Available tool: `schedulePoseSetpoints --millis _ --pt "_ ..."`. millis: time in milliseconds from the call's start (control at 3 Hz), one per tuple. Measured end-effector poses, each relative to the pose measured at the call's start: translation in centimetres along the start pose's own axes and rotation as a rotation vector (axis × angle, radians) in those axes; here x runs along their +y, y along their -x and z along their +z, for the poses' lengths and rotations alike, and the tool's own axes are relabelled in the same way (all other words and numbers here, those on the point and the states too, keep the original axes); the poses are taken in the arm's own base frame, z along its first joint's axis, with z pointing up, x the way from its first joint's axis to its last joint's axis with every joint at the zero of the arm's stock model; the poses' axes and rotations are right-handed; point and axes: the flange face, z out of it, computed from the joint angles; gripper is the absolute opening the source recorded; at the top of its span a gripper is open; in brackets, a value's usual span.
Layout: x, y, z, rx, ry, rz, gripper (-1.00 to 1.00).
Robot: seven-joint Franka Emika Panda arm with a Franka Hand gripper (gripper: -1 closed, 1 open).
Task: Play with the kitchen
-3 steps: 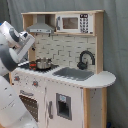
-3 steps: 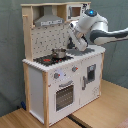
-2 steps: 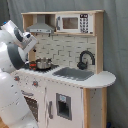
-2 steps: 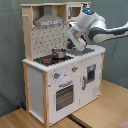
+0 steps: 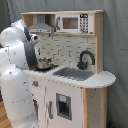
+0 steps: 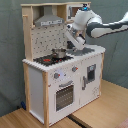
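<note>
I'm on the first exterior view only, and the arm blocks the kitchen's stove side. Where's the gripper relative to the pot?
Observer: In the second exterior view the gripper hangs over the stovetop. It is just to the second exterior view's right of the pot and slightly higher.
Operator: And the oven door below, open or shut?
Observer: The oven door is shut, flush with the kitchen's front.
</note>
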Motion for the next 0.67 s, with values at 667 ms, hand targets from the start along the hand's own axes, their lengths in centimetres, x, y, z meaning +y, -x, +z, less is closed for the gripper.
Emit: schedulePoseSetpoints --millis 667 --pt "2.2 -0.2 2.9 -0.054 -0.121 -0.128 1.00"
